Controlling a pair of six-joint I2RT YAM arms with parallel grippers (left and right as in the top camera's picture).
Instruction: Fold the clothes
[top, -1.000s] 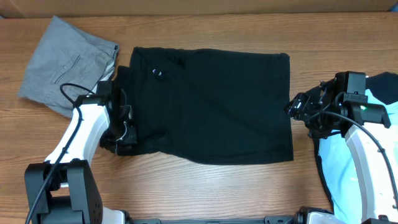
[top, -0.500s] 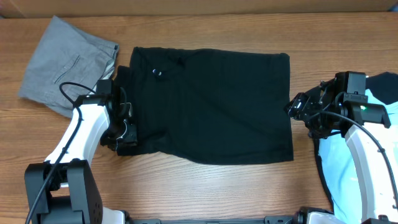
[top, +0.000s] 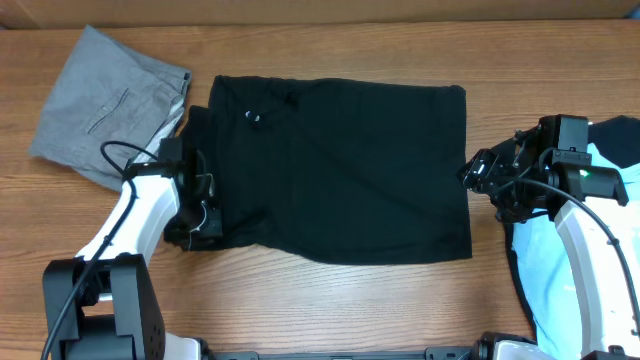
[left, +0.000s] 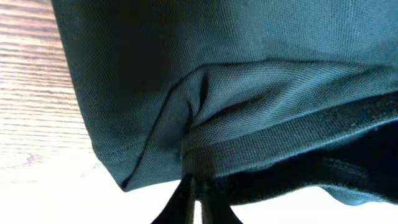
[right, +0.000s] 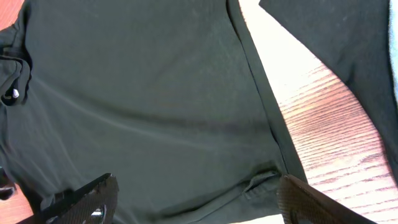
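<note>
At the upper left of the overhead view, a folded pair of grey woven trousers (top: 105, 118), unmoved on the wood-grain table (top: 330, 300). Just right of them, at the left edge of the large black knit shirt (top: 340, 170) spread across the middle of the frame, the left gripper (top: 200, 215): lowered slightly toward the table against a second ago, its cable loop lower too, the shirt's lower-left corner bunched beneath it. Judged a fresh hold for the next fold rather than a let-go; no fold carried over yet, the shirt lying otherwise as before. At the shirt's right edge, the right gripper (top: 478, 172), unchanged, spread wide and holding nothing. At far right, a light blue printed tee (top: 600, 250) under that arm, untouched. From overhead, whole layout plain, but left fingers hidden under the wrist. Only in the left wrist view, the grip itself: left gripper (left: 198, 205) pressed together at bottom centre, pinching a ridge of the shirt's hemmed edge, cloth puckered above it. Only in the right wrist view, the open span: right gripper (right: 196, 183) above the shirt's right hem, both dark fingers (right: 81, 199) apart at the bottom corners, bare table to the right.
</note>
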